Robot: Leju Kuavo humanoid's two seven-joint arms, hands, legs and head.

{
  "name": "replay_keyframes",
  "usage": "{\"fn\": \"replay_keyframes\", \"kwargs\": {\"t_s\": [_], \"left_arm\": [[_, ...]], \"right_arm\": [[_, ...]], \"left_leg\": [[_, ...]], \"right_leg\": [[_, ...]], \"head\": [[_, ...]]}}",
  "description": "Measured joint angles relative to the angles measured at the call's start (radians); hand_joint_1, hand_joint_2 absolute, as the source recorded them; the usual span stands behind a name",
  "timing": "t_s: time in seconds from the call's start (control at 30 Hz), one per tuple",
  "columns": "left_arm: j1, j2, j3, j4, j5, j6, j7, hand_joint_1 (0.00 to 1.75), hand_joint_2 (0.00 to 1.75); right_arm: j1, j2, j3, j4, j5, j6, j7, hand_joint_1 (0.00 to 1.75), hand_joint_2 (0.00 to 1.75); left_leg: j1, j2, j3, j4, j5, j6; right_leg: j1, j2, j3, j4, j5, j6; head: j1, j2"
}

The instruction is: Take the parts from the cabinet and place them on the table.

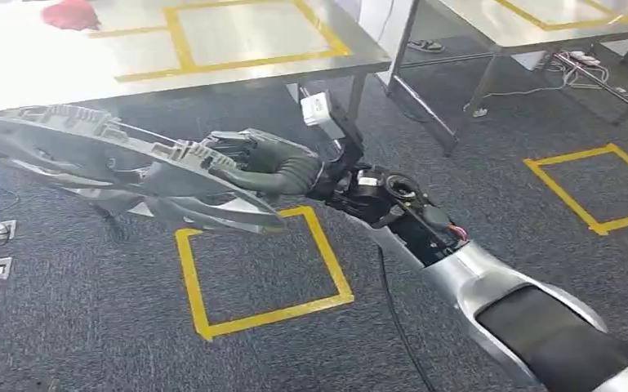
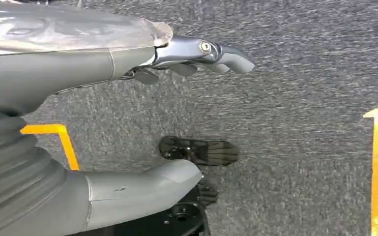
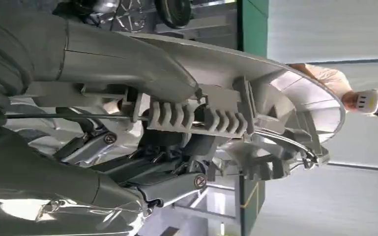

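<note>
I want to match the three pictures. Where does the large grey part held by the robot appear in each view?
Head view: the grey part sits left of centre, held by the right hand, above the yellow floor square.
Left wrist view: the part is not in it; the left hand hangs over carpet.
Right wrist view: the part spreads across the middle, right of the hand.
Shared landmark: the right hand gripping the part's ribbed edge.
</note>
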Motion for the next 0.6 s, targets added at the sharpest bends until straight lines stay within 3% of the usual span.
{"fn": "replay_keyframes", "kwargs": {"t_s": [0.03, 0.07, 0.1, 0.17, 0.2, 0.23, 0.27, 0.3, 0.33, 0.37, 0.4, 0.43, 0.5, 0.53, 0.57, 0.6], "left_arm": [[0.001, -0.001, 0.000, 0.000, 0.000, 0.000, 0.000, 0.00, 1.75], [0.001, -0.002, 0.000, 0.000, 0.000, 0.000, 0.000, 0.00, 1.75], [0.001, -0.002, 0.000, 0.000, 0.000, 0.000, 0.000, 0.00, 1.75], [0.001, -0.002, 0.000, 0.000, -0.001, 0.000, 0.000, 0.00, 1.75], [0.002, -0.008, 0.000, 0.001, -0.002, 0.000, 0.000, 0.00, 1.75], [-0.001, -0.006, 0.000, 0.001, -0.003, 0.000, 0.000, 0.00, 1.75], [0.000, -0.006, 0.000, 0.001, -0.004, 0.000, 0.000, 0.00, 1.75], [0.000, -0.006, 0.000, 0.001, -0.005, 0.000, 0.000, 0.00, 1.75], [-0.001, -0.007, 0.000, 0.001, -0.006, 0.000, 0.000, 0.00, 1.75], [-0.002, -0.004, 0.000, 0.001, -0.007, -0.001, 0.000, 0.00, 1.75], [-0.004, -0.007, 0.000, 0.002, -0.007, -0.001, 0.000, 0.00, 1.75], [-0.005, -0.003, 0.000, 0.002, -0.006, -0.001, 0.000, 0.00, 1.75], [-0.003, 0.000, 0.000, 0.002, -0.007, -0.001, 0.000, 0.00, 1.75], [-0.003, 0.000, 0.000, 0.002, -0.008, -0.002, 0.000, 0.00, 1.75], [-0.002, 0.000, 0.000, 0.002, -0.008, -0.004, 0.000, 0.00, 1.75], [-0.001, 0.000, 0.000, 0.002, -0.011, -0.005, 0.000, 0.00, 1.75]], "right_arm": [[0.002, 0.000, 0.000, 0.002, 0.000, 0.000, 0.000, 1.75, 1.75], [0.002, 0.000, 0.000, 0.004, 0.000, 0.000, 0.000, 1.75, 1.75], [0.002, 0.000, 0.001, 0.005, 0.000, 0.000, 0.002, 1.75, 1.75], [0.000, -0.001, 0.001, 0.006, 0.000, -0.002, 0.002, 1.75, 1.75], [-0.001, -0.001, 0.001, 0.006, 0.000, -0.003, 0.001, 1.75, 1.75], [-0.003, -0.001, 0.001, 0.006, -0.002, -0.003, -0.001, 1.75, 1.75], [-0.004, -0.001, 0.002, 0.006, -0.002, -0.005, 0.000, 1.75, 1.75], [-0.004, -0.002, 0.002, 0.006, -0.002, -0.008, -0.001, 1.75, 1.75], [-0.004, -0.002, 0.002, 0.005, -0.002, -0.011, 0.000, 1.75, 1.75], [-0.002, -0.001, 0.002, 0.002, -0.002, -0.011, 0.000, 1.75, 1.75], [-0.003, -0.002, 0.002, 0.003, -0.002, -0.011, 0.001, 1.75, 1.75], [-0.003, -0.002, 0.002, 0.003, -0.002, -0.013, 0.001, 1.75, 1.75], [0.000, -0.002, 0.003, 0.003, -0.003, -0.012, 0.000, 1.75, 1.75], [0.003, -0.002, 0.003, 0.003, -0.003, -0.014, 0.001, 1.75, 1.75], [0.006, -0.002, 0.003, 0.003, -0.003, -0.017, 0.004, 1.75, 1.75], [0.010, -0.003, 0.003, 0.003, -0.003, -0.019, 0.006, 1.75, 1.75]], "left_leg": [[-0.003, -0.001, 0.007, 0.000, -0.006, 0.001], [-0.005, -0.003, 0.017, 0.000, -0.012, 0.002], [-0.008, -0.005, 0.028, 0.000, -0.019, 0.001], [-0.013, -0.007, 0.052, 0.000, -0.034, 0.000], [-0.009, -0.007, 0.053, -0.002, -0.039, -0.002], [-0.016, -0.009, 0.051, -0.001, -0.040, -0.008], [-0.007, -0.007, 0.047, -0.001, -0.040, -0.013], [-0.007, -0.005, 0.047, -0.004, -0.040, -0.017], [-0.009, -0.004, 0.051, -0.007, -0.041, -0.020], [-0.010, -0.002, 0.051, -0.002, -0.054, -0.025], [-0.011, 0.000, 0.039, 0.029, -0.065, -0.033], [-0.008, 0.000, 0.002, 0.095, -0.090, -0.039], [-0.001, 0.000, -0.100, 0.259, -0.138, -0.052], [0.004, 0.000, -0.138, 0.305, -0.140, -0.056], [0.008, 0.001, -0.151, 0.299, -0.113, -0.061], [0.013, 0.002, -0.138, 0.245, -0.062, -0.066]], "right_leg": [[0.000, 0.000, -0.032, 0.037, 0.005, -0.002], [0.001, 0.000, -0.036, 0.016, 0.042, -0.007], [0.003, 0.000, -0.018, -0.045, 0.093, -0.013], [0.015, 0.002, 0.045, -0.227, 0.215, -0.038], [0.020, 0.002, 0.064, -0.256, 0.217, -0.054], [0.023, -0.001, 0.074, -0.278, 0.220, -0.054], [0.028, -0.001, 0.078, -0.287, 0.211, -0.056], [0.029, 0.000, 0.078, -0.289, 0.205, -0.061], [0.027, 0.000, 0.087, -0.302, 0.203, -0.063], [0.010, -0.003, 0.113, -0.331, 0.200, -0.061], [0.010, 0.000, 0.122, -0.344, 0.200, -0.061], [0.009, -0.002, 0.125, -0.345, 0.199, -0.066], [0.008, -0.001, 0.129, -0.344, 0.193, -0.066], [0.007, 0.000, 0.133, -0.343, 0.188, -0.065], [0.005, 0.000, 0.139, -0.342, 0.181, -0.061], [0.002, 0.000, 0.148, -0.340, 0.173, -0.056]], "head": [[0.003, 0.000], [0.006, 0.000], [0.011, 0.000], [0.021, 0.000], [0.017, 0.000], [0.004, 0.000], [0.016, 0.000], [0.017, 0.000], [0.019, 0.000], [0.021, 0.000], [0.013, 0.000], [0.007, 0.000], [-0.008, 0.000], [-0.015, 0.000], [-0.017, 0.000], [-0.020, 0.000]]}}
